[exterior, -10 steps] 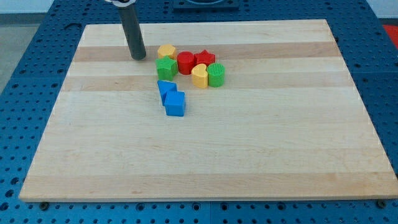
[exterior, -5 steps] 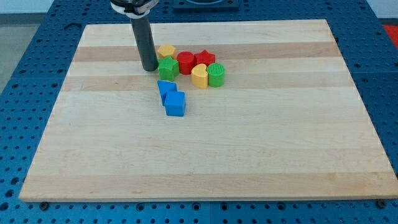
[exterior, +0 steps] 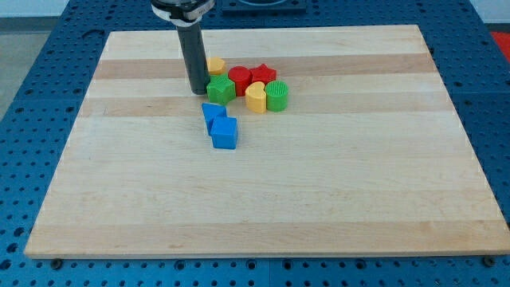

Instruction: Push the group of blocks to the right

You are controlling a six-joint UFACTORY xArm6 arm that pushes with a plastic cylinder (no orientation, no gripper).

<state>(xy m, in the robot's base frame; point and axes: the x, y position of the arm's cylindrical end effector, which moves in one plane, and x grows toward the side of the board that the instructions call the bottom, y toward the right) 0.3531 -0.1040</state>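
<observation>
one wooden board (exterior: 319, 207), pale and striped, largest thing here, lying on a blue perforated table (exterior: 32, 88) that shows on every side. one dark rod (exterior: 192, 52), upright, coming down from the view's top; no pincer on it, so nothing to call wide, narrow or holding. my tip (exterior: 198, 91) down on the board at the left edge of the cluster, touching or just short of the green block (exterior: 221, 88); cannot tell which.

eight blocks in all, gathered in the upper middle of the board, a little left of centre. two blue: a blue cube (exterior: 225, 133) lowest in the view, touching a second blue block (exterior: 213, 113) just above it, shape unclear. two red: a red cylinder (exterior: 239, 80) and a red star (exterior: 262, 76) at its right. two green: the one by my tip, and a green ribbed cylinder (exterior: 276, 96) at the cluster's right end. two yellow: a yellow block (exterior: 215, 64) partly hidden behind the rod, and a yellow rounded block (exterior: 255, 97) pressed against the ribbed cylinder's left side.
</observation>
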